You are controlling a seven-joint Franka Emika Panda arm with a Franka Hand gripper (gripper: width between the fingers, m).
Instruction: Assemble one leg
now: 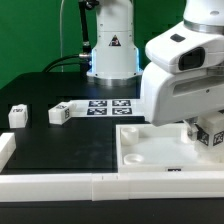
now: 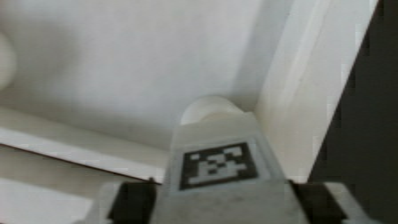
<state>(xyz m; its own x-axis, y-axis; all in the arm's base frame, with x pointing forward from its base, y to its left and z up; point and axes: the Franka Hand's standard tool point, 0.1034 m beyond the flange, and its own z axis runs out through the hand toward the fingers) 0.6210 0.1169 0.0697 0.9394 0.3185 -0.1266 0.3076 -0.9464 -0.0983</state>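
In the wrist view a white leg [image 2: 217, 160] with a black-and-white tag on its face sits between my two black fingers [image 2: 128, 203], its lower end at the round socket in the white tray's [image 2: 107, 70] corner. My gripper [image 2: 224, 205] is closing on this leg. In the exterior view the arm's big white body hides most of the gripper; it hangs over the tray's [image 1: 140, 150] side at the exterior view's right. Only a gripper finger and the tagged leg show below the arm there. Two more legs [image 1: 18, 115] [image 1: 59, 113] lie on the black table at the exterior view's left.
The marker board [image 1: 108, 105] lies flat behind the tray, in front of the robot base [image 1: 110, 50]. White border rails [image 1: 60, 185] run along the front edge, with another piece [image 1: 5, 148] at the exterior view's left.
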